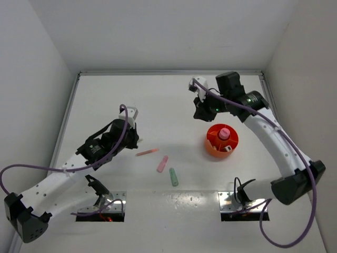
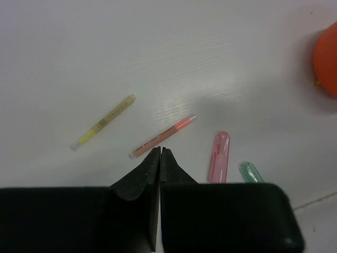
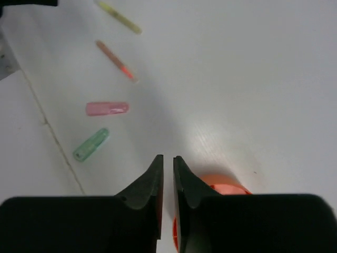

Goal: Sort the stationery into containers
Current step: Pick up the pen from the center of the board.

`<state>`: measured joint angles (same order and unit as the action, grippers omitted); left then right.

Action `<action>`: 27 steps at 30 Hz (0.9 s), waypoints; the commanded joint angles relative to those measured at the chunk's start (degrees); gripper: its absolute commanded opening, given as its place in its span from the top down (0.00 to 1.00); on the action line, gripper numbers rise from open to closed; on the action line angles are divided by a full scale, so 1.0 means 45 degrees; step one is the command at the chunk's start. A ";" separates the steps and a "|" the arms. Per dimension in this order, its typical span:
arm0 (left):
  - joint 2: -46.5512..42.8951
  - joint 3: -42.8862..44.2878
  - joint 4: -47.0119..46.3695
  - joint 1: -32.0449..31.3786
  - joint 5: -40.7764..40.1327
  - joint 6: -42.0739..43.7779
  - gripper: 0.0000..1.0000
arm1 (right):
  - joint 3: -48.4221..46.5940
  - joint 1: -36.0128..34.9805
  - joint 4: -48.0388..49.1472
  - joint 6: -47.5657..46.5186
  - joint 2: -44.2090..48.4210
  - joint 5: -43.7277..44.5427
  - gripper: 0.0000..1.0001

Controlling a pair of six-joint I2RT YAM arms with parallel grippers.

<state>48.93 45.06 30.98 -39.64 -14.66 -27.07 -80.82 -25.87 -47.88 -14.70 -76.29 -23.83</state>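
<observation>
Only overhead, the pink-capped tube [image 1: 224, 134] inside the orange tub [image 1: 211, 145].

Glossy orange plastic tub [image 1: 211, 146], translucent pink marker [image 2: 218, 157], matt table [image 2: 158, 52] (faintly grained)

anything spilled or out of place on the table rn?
Nothing spilled or damaged. The tub sits upright with the pink-capped tube in it. The yellow stick, pink stick, pink marker and green marker lie loose on the table, unsorted, none touching.
</observation>
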 commanded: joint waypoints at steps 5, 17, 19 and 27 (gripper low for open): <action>0.2738 0.0863 0.1394 0.0291 -0.3221 -0.1131 0.79 | 0.0922 -0.0891 -0.1044 -0.3232 -0.2441 -0.3162 0.53; -0.0302 0.0925 0.2430 0.3416 -0.6618 -0.3181 0.06 | -0.1804 -0.5322 0.2063 -0.3556 -0.8219 0.0176 0.39; -0.1785 0.0925 0.2762 0.3690 -0.7345 -0.3670 0.03 | -0.2215 -0.5617 0.2822 -0.3122 -0.8650 0.0588 0.39; -0.6106 0.0691 0.3096 0.3867 -0.9341 -0.4785 0.70 | -0.4247 -0.6381 0.2886 -0.2866 -1.0896 0.1039 0.42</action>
<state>22.90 47.72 43.81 -22.81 -52.16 -46.19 -96.05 -54.11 -36.97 -28.73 -124.01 -20.49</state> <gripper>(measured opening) 0.302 0.589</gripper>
